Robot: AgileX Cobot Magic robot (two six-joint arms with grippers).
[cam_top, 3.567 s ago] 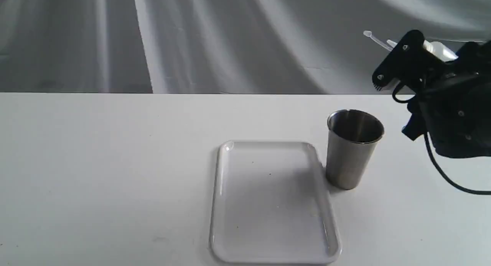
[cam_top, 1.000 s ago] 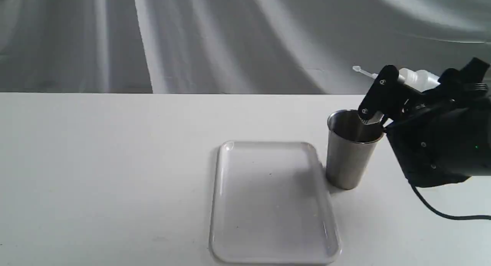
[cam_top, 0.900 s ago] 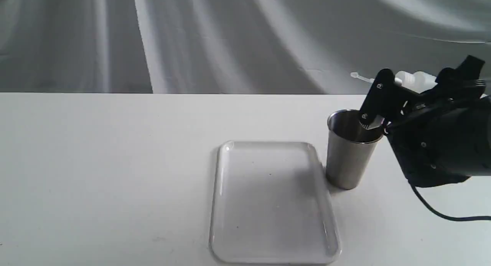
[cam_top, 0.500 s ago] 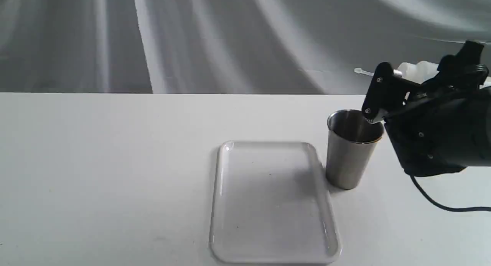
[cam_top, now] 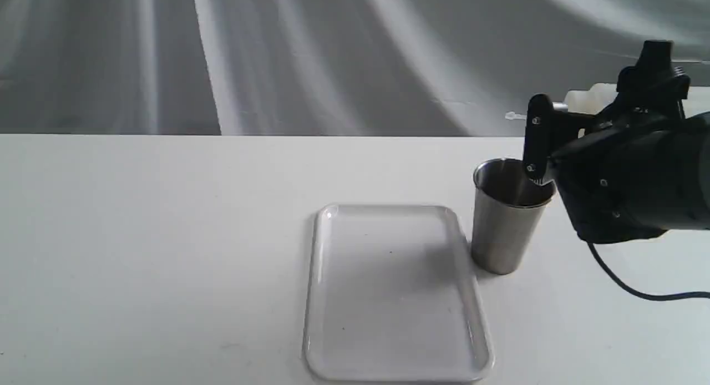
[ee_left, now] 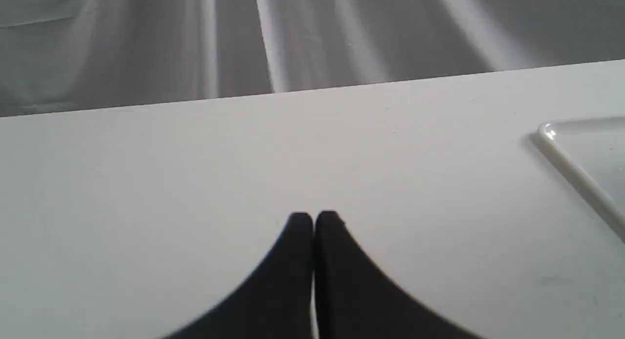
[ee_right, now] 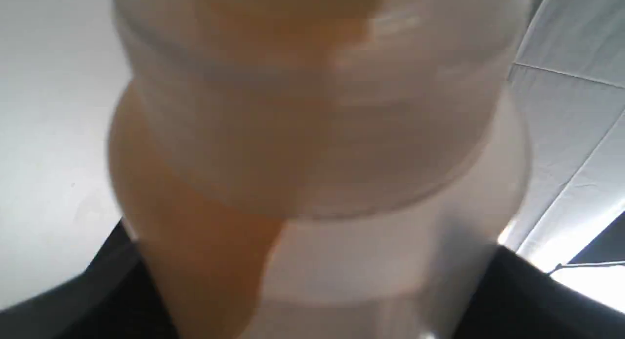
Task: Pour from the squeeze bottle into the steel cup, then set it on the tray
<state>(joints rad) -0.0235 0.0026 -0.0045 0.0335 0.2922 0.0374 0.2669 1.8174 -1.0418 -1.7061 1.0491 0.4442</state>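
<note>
While right gripper [cam_top: 596,105] clamps squeeze bottle [cam_top: 591,96] tipped near-horizontal, its nozzle end points 9 o'clock above steel cup [cam_top: 510,218] | cup upright on surface [cam_top: 166,235], just beside tray [cam_top: 315,274] at its 2 o'clock | left gripper [ee_left: 313,217] closed, empty

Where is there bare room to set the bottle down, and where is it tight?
The tray is bare across its inside. The table left of the tray is open to its far edge, as is the strip behind the tray. Crowded: the right side, where the steel cup stands close beside the tray, the right arm holding the squeeze bottle beside its rim.
</note>
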